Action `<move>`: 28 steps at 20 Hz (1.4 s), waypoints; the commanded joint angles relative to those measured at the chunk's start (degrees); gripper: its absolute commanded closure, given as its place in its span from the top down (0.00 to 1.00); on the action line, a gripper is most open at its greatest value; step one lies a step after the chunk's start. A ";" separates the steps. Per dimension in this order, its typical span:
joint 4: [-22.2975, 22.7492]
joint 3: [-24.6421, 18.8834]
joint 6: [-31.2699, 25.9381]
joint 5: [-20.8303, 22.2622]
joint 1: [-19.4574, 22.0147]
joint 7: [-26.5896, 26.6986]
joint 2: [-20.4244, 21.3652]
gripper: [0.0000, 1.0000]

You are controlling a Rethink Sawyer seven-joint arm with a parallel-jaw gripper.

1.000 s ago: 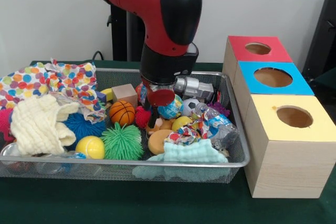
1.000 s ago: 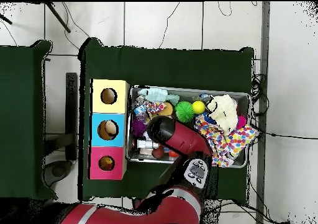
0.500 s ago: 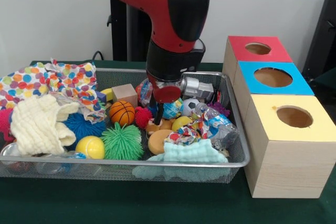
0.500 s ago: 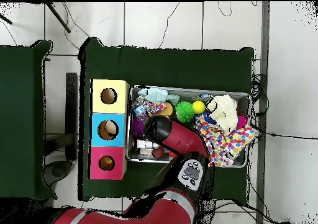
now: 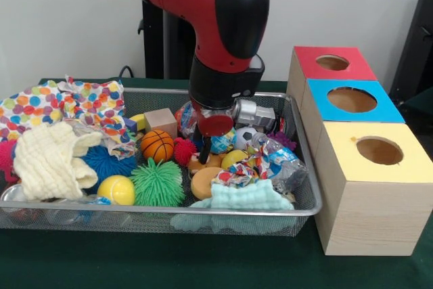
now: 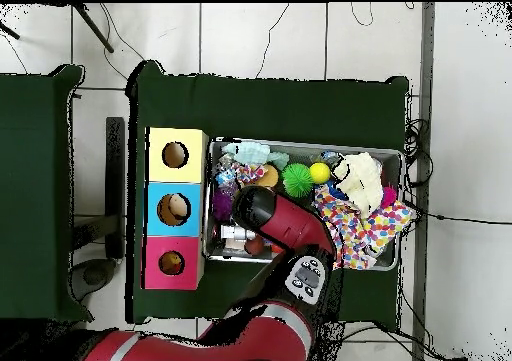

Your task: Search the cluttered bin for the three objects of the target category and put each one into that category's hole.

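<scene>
Wire bin (image 5: 308,194) on table (image 5: 203,262); three-hole box (image 5: 369,187) just beside at 3 o'clock; cloths (image 5: 51,157) in bin toward 9 o'clock; arm (image 5: 216,38) above bin's centre.

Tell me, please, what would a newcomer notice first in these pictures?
First, the big red and black arm coming down into the middle of the wire bin, which is crowded with balls, cloths and toys. Next, the three wooden boxes beside the bin, with red, blue and yellow tops, each with a round hole.
</scene>
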State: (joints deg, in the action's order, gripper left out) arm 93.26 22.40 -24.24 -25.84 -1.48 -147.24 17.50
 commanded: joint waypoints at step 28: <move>-7.04 -6.17 10.16 -5.77 -1.74 -7.72 -12.71 0.00</move>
State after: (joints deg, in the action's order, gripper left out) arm 91.42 23.78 -18.77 -30.35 -3.29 -147.23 12.48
